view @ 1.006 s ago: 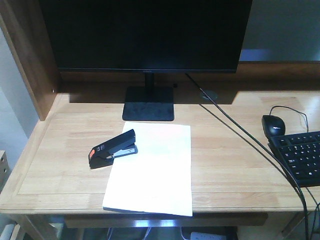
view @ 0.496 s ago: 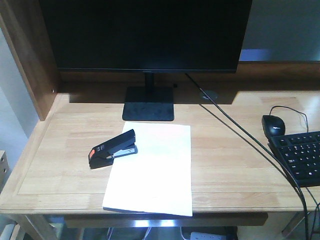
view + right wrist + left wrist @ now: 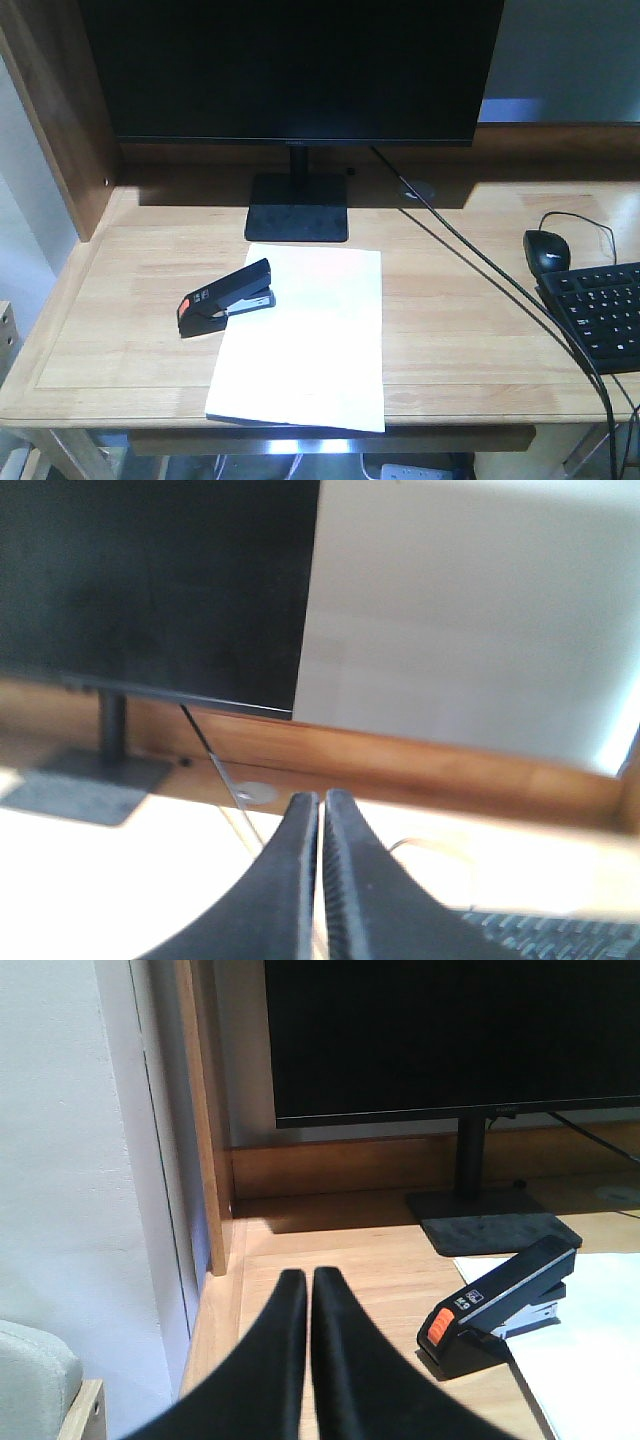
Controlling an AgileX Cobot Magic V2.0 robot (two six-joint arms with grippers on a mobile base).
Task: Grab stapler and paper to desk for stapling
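Small black desktop stapler w/ orange-red patch (image 3: 226,298) lying on wide light-wood worktop (image 3: 130,300), left of centre, patch end toward front-left edge, other end overlapping left edge of plain white rectangular paper sheet (image 3: 305,340). Paper flat on worktop just in front of black square monitor base (image 3: 297,207), near edge reaching worktop's front rim. Large black monitor screen (image 3: 290,65) above, dark. Black cable (image 3: 490,275) running diagonally from behind monitor down over worktop's front-right. Black computer mouse (image 3: 546,249) and black keyboard (image 3: 605,315) at right, mouse just behind keyboard, both well apart from paper.

Left wrist view: left gripper (image 3: 308,1285) w/ black jaws pressed together, only a thin slit between tips, holding nothing, hovering over worktop's left part near wooden side panel (image 3: 205,1120). Stapler (image 3: 500,1305) to the right of jaws, apart from them, silver strip visible under top arm, resting partly on paper (image 3: 580,1340).

Right wrist view (blurry): right gripper (image 3: 321,805) also w/ jaws pressed together, nothing between, aimed toward back of worktop; monitor base (image 3: 85,785) at left, cable (image 3: 215,760) and round grey grommet (image 3: 255,793) just beyond tips, keyboard edge (image 3: 550,930) at lower right.
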